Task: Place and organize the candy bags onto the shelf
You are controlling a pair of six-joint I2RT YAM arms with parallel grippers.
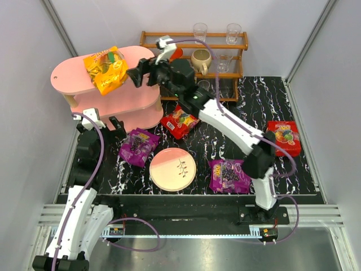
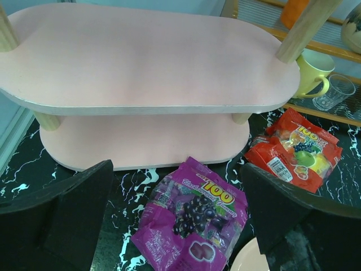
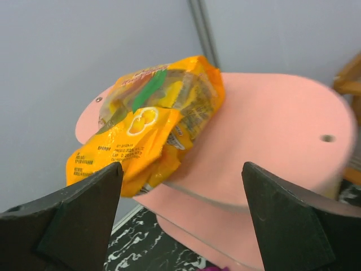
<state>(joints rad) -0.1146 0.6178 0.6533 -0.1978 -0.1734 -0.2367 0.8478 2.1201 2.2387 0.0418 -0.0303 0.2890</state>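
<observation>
While my right fingers [image 3: 73, 220] stand spread wide and empty, I see the shiny orange-yellow candy bag [image 3: 152, 124] lying on the top board of the pink wooden-legged shelf [image 3: 271, 130]. My left fingers [image 2: 62, 214] are spread too, above a shiny purple candy bag [image 2: 194, 220] on the black bench [image 2: 17, 169].

On the desk [image 1: 265, 96] were set a shelf [image 1: 67, 78], rack [image 1: 217, 39], plate [image 1: 172, 169] and four candy bags [image 1: 179, 121]; atop the shelf was laid an orange bag [image 1: 105, 69].
</observation>
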